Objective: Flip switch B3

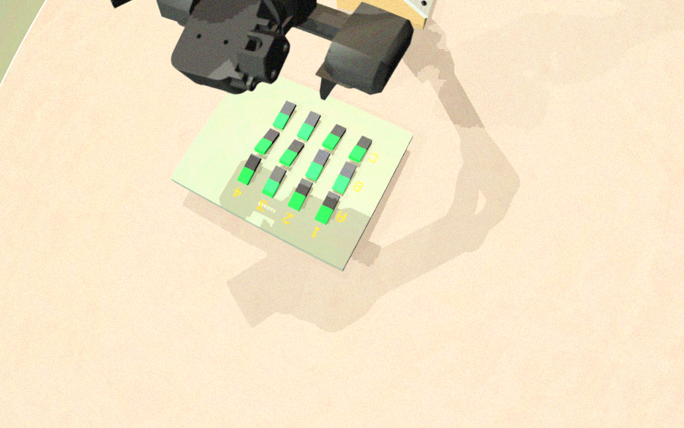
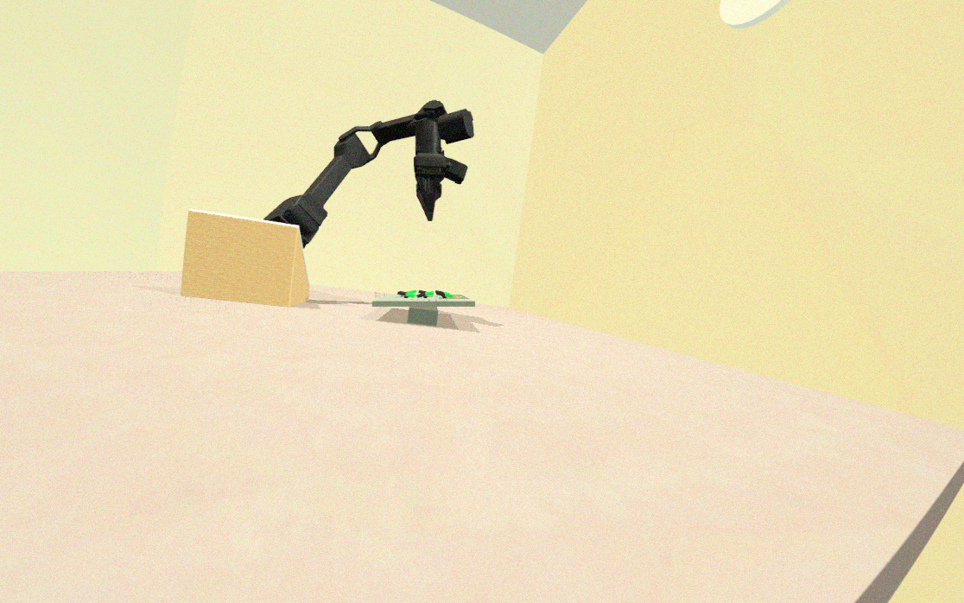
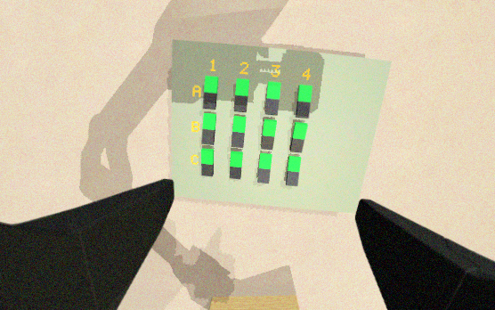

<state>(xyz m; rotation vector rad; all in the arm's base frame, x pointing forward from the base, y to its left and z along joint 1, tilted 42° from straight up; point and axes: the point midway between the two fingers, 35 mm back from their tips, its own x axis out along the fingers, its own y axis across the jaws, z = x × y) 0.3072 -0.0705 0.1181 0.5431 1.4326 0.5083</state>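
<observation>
The pale green panel (image 1: 206,156) (image 2: 387,303) (image 3: 343,169) carries three rows and four columns of green-and-black rocker switches. Switch B3 (image 1: 289,156) (image 3: 269,129) is in the middle row, third column; its green half faces row A and its black half faces row C. Its black half looks darker and shorter than that of B2 (image 3: 239,125); which end is raised is hard to tell. My gripper (image 2: 429,218) (image 3: 264,199) is open and empty, high above the panel, fingers pointing down. In the wrist view the fingertips stand wide apart, below row C in the picture.
The wooden base block (image 2: 237,259) (image 3: 254,303) stands on the arm's side of the panel. The panel sits raised on a small pedestal (image 2: 422,316). Neighbouring switches A3 (image 3: 273,91), C3 (image 3: 264,161) and B4 (image 3: 299,131) lie close around B3. The arm's shadow crosses row A.
</observation>
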